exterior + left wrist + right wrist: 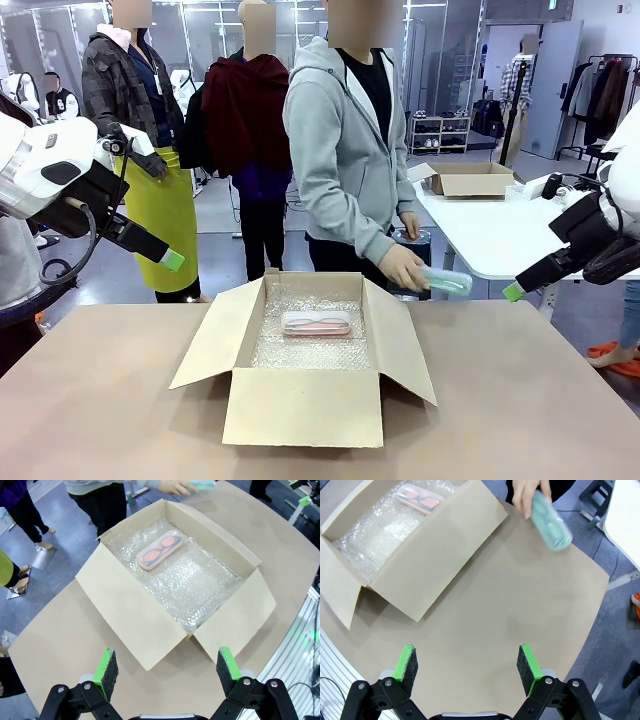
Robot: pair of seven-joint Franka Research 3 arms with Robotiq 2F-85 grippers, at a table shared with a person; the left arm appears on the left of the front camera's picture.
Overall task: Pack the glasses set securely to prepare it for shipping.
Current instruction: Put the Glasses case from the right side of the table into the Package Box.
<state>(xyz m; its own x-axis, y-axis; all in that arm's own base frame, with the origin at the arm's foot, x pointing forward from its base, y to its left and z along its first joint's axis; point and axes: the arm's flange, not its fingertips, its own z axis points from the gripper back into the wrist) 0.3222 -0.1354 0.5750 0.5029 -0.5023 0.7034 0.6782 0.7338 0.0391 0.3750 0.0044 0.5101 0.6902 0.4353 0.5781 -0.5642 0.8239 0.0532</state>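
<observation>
We have the counter (pixel 90 400) carrying the open box (pixel 300 408), its flaps folded outward and its floor lined with bubble wrap (pixel 310 352). Both arms hang clear of the box. The left end effector (pixel 165 666) is high off the box's near left, and the right end effector (pixel 467 662) is over bare counter to the box's right. Each has its jaws spread wide with nothing between the pads. The pink case (pixel 316 323) lies flat on the wrap toward the box's far wall. The green case (pixel 447 281) is in the person's hand (pixel 405 266), in the air just beyond the box's far right corner. We judge the step in hand to be getting that green case into the box. To do it well, we would hold both end effectors outside the flaps while the hand comes over. The green case should land flat on the wrap beside the pink one, not on top of it, with wrap left between each case and the cardboard. If we take the case ourselves, the right end effector is the nearer one, and it should close across the case's short width. In the front view the box's near wall hides the closest strip of its floor. The fingers cover one end of the green case, which is blurred in the right wrist view, so we cannot tell whether it is latched or what it holds.
</observation>
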